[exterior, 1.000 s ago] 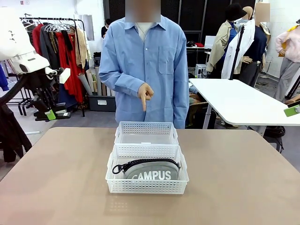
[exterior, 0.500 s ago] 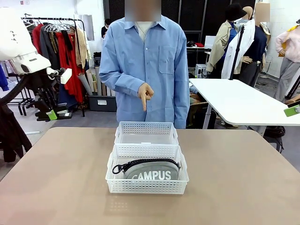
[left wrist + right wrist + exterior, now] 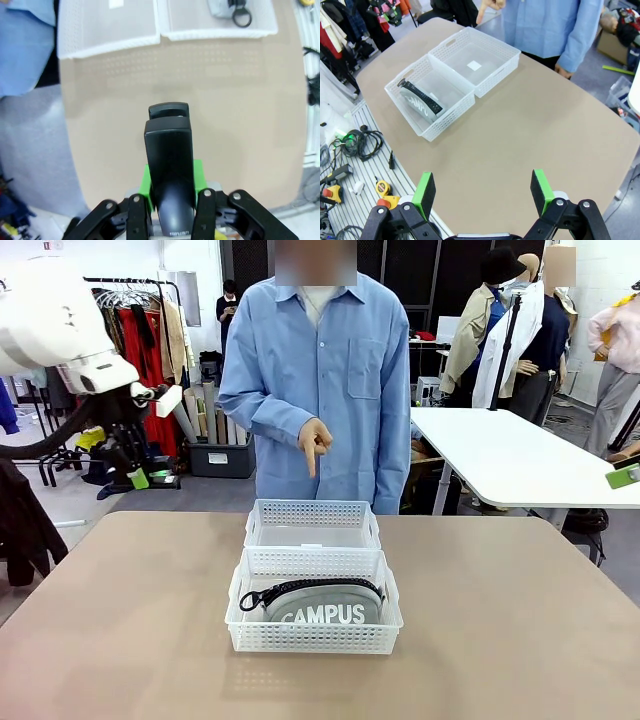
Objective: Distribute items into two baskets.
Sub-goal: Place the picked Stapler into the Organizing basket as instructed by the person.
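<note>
Left claw [image 3: 170, 200] is clamped on the black stapler [image 3: 169, 165] above the table; right claw [image 3: 483, 192] spread apart.

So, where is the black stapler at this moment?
The stapler is clamped in the left gripper, in the air above the table's left part, away from both baskets; the left wrist view shows it between the green pads.

— Where does the pouch [image 3: 322, 603] lie?
— In the near basket [image 3: 313, 638], which touches the far basket [image 3: 312, 512] behind it.
— And the person's hand [image 3: 313, 441]?
— Above the far basket, beyond the table [image 3: 120, 640].
</note>
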### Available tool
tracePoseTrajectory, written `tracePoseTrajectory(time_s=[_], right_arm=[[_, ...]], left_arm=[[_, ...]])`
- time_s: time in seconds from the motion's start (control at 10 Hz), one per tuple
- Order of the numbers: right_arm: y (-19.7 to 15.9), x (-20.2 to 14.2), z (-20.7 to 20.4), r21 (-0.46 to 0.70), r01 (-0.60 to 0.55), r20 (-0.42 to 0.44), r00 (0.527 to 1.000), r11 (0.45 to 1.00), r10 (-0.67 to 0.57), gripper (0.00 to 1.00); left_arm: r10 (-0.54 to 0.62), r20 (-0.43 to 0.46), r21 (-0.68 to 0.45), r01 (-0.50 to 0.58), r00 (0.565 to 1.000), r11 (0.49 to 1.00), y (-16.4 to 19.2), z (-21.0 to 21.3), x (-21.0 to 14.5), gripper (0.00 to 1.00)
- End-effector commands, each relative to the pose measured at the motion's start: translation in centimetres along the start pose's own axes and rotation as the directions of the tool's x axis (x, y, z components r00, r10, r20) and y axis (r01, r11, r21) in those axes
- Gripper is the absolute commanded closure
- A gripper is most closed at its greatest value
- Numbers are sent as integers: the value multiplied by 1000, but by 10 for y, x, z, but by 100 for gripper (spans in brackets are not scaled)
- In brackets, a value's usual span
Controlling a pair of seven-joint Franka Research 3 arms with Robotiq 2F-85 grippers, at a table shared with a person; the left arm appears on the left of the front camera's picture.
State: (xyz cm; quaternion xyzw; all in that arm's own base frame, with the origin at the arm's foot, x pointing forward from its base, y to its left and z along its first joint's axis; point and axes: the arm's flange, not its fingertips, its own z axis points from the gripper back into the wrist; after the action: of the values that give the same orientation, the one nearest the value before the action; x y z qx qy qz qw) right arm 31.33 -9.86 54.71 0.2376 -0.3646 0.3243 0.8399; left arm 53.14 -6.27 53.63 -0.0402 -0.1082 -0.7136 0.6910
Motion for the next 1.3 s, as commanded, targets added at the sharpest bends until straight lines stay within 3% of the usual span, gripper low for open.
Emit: tracePoseTrajectory(time_s=[0.0,0.7,1.2], right_arm=[[0,1,0,11,-9,18,1000,1000,9,0],[0,1,0,11,-9,18,1000,1000,9,0],[0,1,0,11,-9,18,1000,1000,9,0]], left_arm=[[-48,22,-19,48,999,999,21,4,10,97],[-214,21,-73,215,977,974,66,-16,88,97],[-153,51,-121,158,987,980,69,-50,150,97]])
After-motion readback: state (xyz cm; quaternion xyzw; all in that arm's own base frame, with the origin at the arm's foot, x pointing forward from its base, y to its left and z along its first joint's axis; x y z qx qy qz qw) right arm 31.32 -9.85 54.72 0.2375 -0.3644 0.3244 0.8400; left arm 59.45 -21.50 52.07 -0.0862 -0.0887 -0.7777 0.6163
